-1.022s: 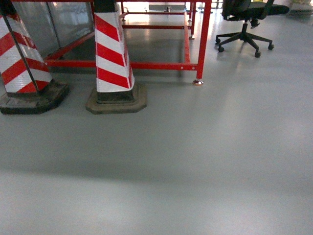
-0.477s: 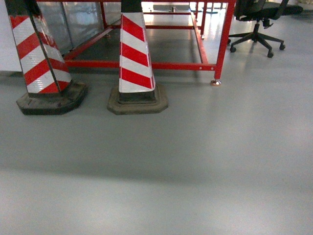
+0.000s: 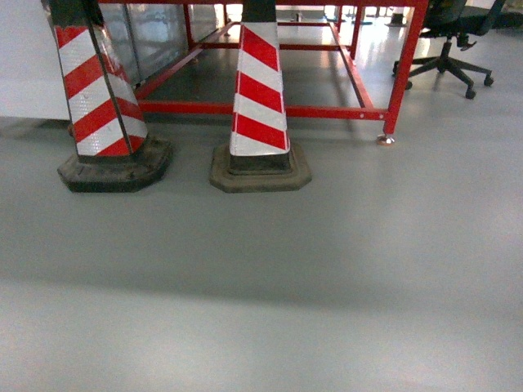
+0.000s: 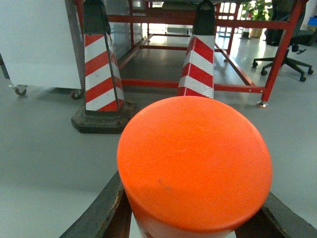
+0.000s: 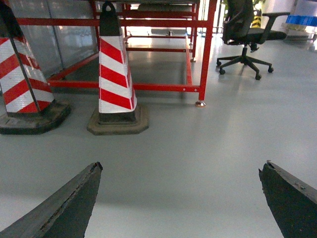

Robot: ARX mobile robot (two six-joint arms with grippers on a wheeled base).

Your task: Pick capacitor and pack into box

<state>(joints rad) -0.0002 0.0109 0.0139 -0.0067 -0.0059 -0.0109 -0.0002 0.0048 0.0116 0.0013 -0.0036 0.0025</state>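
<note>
My left pincer [image 4: 195, 218] grips an orange capacitor [image 4: 194, 162], jaws tight on both sides. Ahead on the grey floor [image 3: 327, 269]: two striped cones [image 3: 260, 98], a red frame [image 3: 404, 73], a chair [image 3: 453, 49]. My right pincer [image 5: 183, 198] is spread wide, empty. No box seen.

No text, label, brand or number can be read in any view; the cones [image 3: 260, 98] beyond the jaws carry only red and white stripes.
</note>
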